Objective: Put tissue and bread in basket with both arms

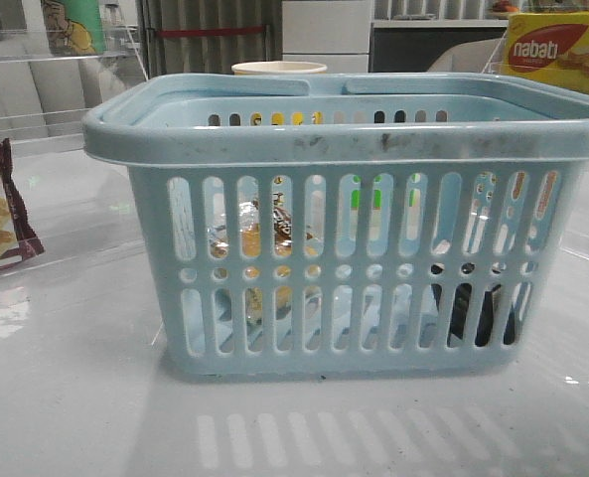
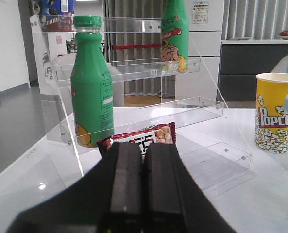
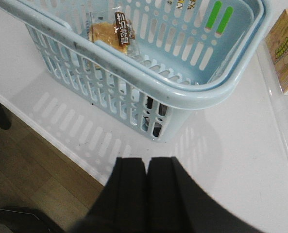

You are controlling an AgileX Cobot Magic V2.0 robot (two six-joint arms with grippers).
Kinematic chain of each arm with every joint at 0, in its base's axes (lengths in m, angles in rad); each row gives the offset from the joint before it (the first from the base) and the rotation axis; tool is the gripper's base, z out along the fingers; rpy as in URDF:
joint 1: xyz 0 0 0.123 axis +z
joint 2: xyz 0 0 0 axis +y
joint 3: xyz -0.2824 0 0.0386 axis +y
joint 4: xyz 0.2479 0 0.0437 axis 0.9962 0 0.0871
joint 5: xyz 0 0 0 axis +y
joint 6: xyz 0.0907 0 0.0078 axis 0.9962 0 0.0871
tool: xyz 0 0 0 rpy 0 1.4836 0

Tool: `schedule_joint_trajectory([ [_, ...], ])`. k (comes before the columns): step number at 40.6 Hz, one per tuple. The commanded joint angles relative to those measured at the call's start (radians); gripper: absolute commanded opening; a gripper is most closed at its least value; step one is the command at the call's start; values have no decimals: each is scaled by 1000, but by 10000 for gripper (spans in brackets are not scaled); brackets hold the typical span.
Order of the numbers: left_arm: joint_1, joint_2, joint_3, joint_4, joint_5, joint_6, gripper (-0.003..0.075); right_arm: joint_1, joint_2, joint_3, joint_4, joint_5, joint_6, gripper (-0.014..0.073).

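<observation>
The bread [image 3: 112, 33] lies inside the basket [image 1: 344, 139], toward its left in the front view, and the tissue [image 1: 470, 310] sits dark at lower right, so both look delivered. The left gripper [image 2: 144, 182] and right gripper [image 3: 146, 194] are clenched empty, clear of the basket, apparently done.

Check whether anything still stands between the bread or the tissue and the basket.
Nothing visible does: both already lie inside the basket. The bread rests on its floor, and the tissue shows as a dark block through the slots at the front view's right. Both end effectors are shut and empty.
</observation>
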Motion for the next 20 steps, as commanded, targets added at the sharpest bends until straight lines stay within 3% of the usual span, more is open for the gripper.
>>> schedule_joint_trajectory([
  [1,-8,-19,-1,1,-93,-8,91,-1,2,-26,-9,-72,-5,55],
  [5,-8,-19,-1,1,-93,-8,91,-1,-11,-12,-11,-92,-5,55],
  [9,-8,-19,-1,1,-93,-8,91,-48,-88,57,-36,-213,-5,55],
  [20,-8,-19,-1,1,-93,-8,91,-335,-377,423,-36,-637,-4,55],
])
